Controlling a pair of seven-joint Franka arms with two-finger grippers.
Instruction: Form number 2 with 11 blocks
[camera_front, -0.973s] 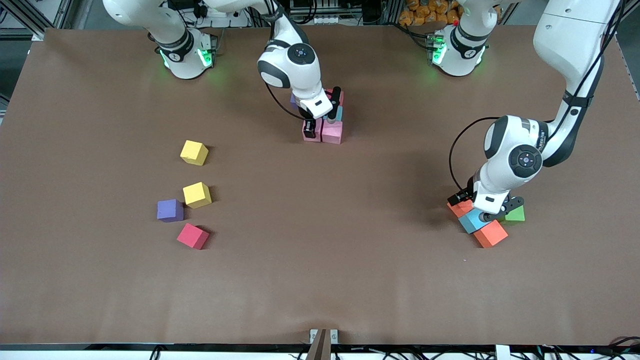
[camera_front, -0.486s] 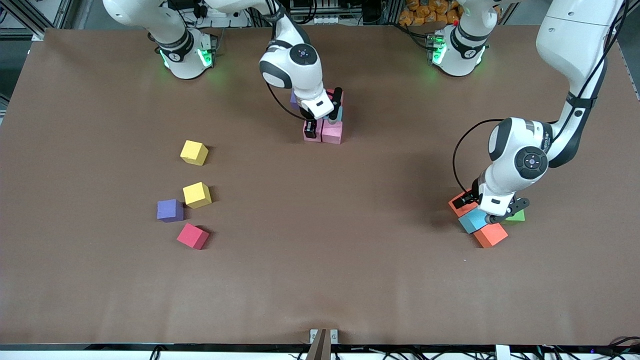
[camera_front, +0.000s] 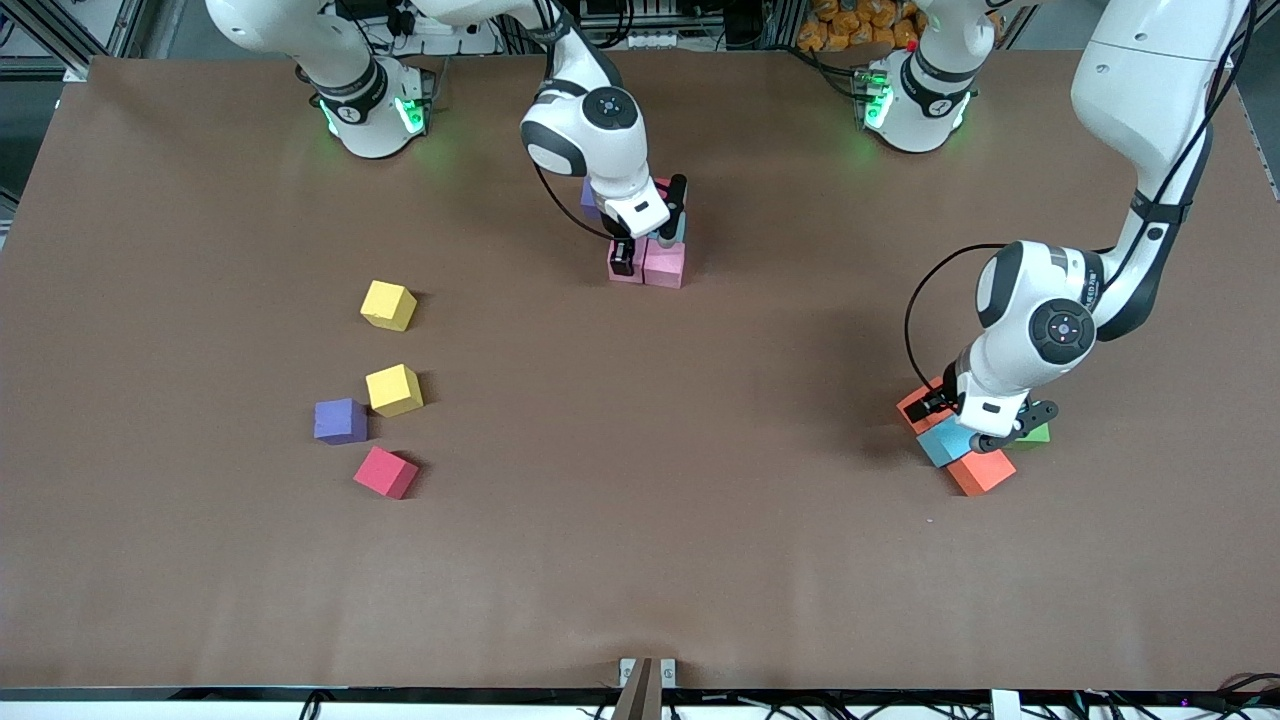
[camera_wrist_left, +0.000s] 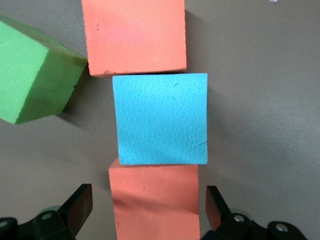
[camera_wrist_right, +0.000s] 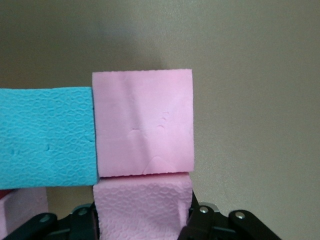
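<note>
Right claw (camera_front: 628, 252) hangs low with fingers about half open, while left claw (camera_front: 975, 420) hangs low, spread wide.

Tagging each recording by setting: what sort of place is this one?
Most likely a robotics lab bench: two arms bolted along a brown-covered table, loose foam blocks such as a yellow cube, and aluminium framing with cables past the edge.

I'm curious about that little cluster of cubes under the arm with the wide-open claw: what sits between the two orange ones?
A blue cube lies between the two orange cubes, touching both; the left wrist view shows it best.
</note>
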